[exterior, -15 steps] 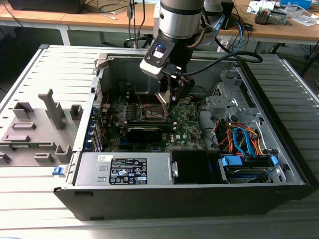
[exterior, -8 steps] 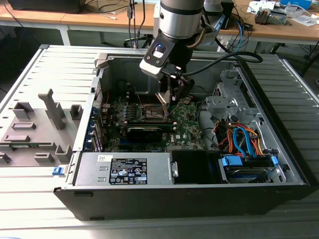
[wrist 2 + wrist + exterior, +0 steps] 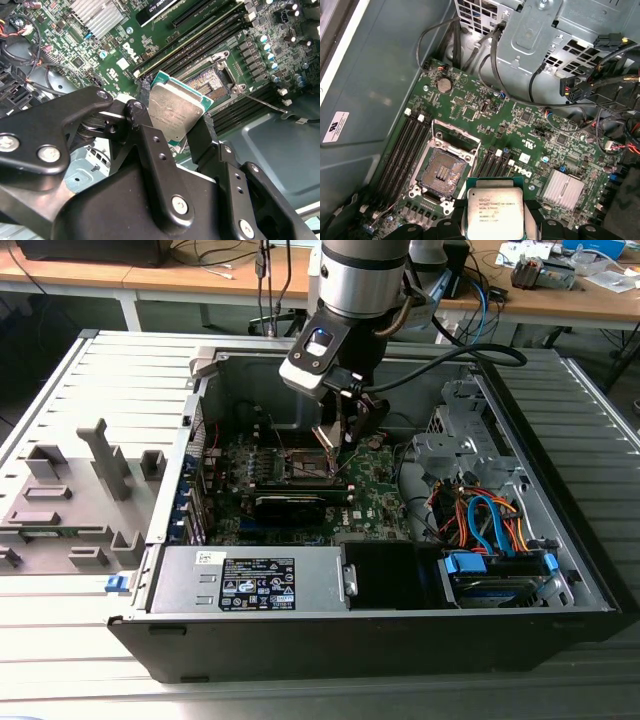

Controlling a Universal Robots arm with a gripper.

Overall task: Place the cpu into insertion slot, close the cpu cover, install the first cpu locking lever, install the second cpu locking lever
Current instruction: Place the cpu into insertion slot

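My gripper (image 3: 175,122) is shut on the cpu (image 3: 176,111), a flat square chip with a silvery face and green edge, held by its two opposite sides between black fingers (image 3: 150,132). In both wrist views the cpu (image 3: 495,210) hangs above the motherboard, beside the insertion slot (image 3: 441,172) and apart from it. The insertion slot (image 3: 210,82) lies bare with its brownish-gold contact field showing. The cpu cover (image 3: 456,132) stands raised at one side of the slot. A thin locking lever (image 3: 265,102) sticks out past the slot. In the exterior view the gripper (image 3: 338,440) hovers inside the open computer case.
Black memory slots (image 3: 405,150) run along both sides of the socket. A finned heatsink (image 3: 562,190) and a long black card (image 3: 290,505) sit nearby. A power supply (image 3: 250,580) and a cabled drive cage (image 3: 490,525) line the case front. A grey fixture tray (image 3: 70,500) lies outside the case at the exterior view's left.
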